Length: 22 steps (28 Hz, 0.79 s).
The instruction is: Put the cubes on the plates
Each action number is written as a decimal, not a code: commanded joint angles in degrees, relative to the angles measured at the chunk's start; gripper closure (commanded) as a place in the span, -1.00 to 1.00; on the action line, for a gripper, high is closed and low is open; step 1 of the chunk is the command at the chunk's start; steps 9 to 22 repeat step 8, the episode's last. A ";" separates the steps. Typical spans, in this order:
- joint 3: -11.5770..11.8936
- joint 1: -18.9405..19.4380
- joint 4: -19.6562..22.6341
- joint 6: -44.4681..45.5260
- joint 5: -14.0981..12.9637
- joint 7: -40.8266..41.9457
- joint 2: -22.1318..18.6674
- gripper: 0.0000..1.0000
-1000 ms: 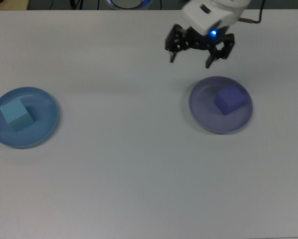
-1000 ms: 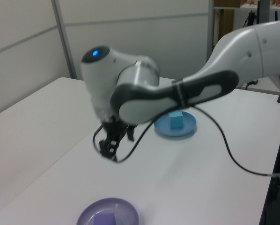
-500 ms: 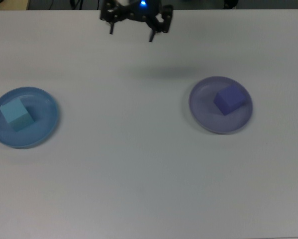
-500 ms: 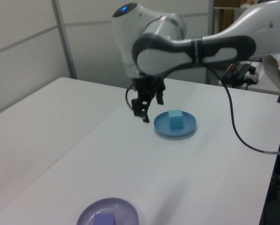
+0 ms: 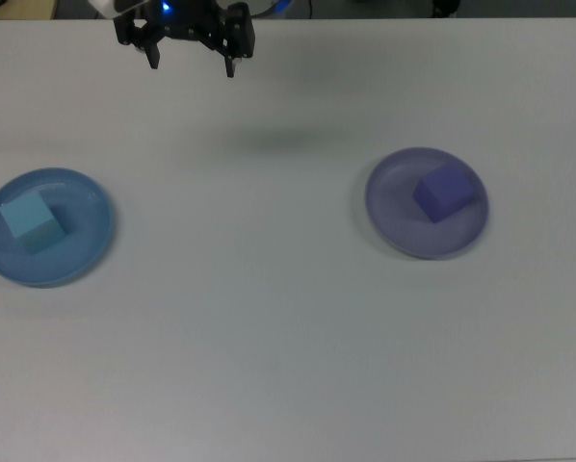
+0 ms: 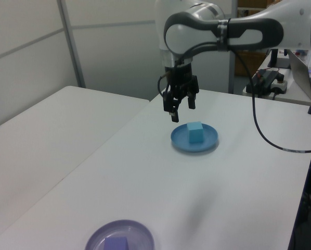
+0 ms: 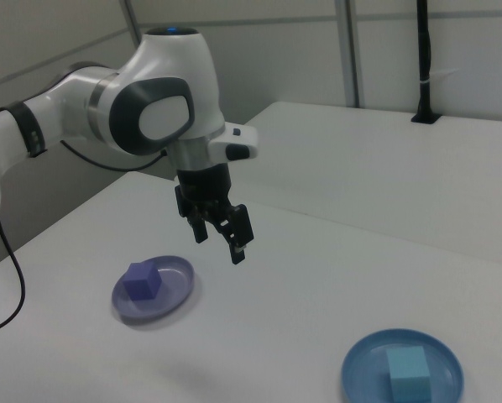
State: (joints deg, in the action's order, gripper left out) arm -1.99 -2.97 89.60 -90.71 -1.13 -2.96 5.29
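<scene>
The light cyan cube (image 5: pixel 30 221) (image 6: pixel 195 132) (image 7: pixel 407 374) rests on the sky blue plate (image 5: pixel 86 243) (image 6: pixel 209 141) (image 7: pixel 363 363). On the pale lavender plate (image 5: pixel 396 217) (image 6: pixel 136 231) (image 7: pixel 177 283) sits the purple-blue cube (image 5: pixel 443 193) (image 6: pixel 117 244) (image 7: pixel 143 280). My gripper (image 5: pixel 192 65) (image 6: pixel 180 110) (image 7: pixel 220 246) hangs high in the air, open and empty, between the two plates near the table's far edge in the top view.
A white table (image 5: pixel 269 318) carries both plates. Grey partition walls (image 6: pixel 30 62) stand behind it. A black cable (image 6: pixel 259 140) trails from the arm. A second white table (image 7: pixel 402 168) lies beyond in the right view.
The gripper has swung away from above the lavender plate toward the top view's left and risen, staying open. Both cubes and plates have not moved.
</scene>
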 commanded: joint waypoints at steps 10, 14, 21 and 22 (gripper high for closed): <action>-0.21 0.07 1.37 -1.31 6.31 0.41 -0.37 -1.00; -0.21 0.07 1.37 -1.31 6.31 0.41 -0.37 -1.00; -0.21 0.07 1.37 -1.31 6.31 0.41 -0.37 -1.00; -0.21 0.07 1.37 -1.31 6.31 0.41 -0.37 -1.00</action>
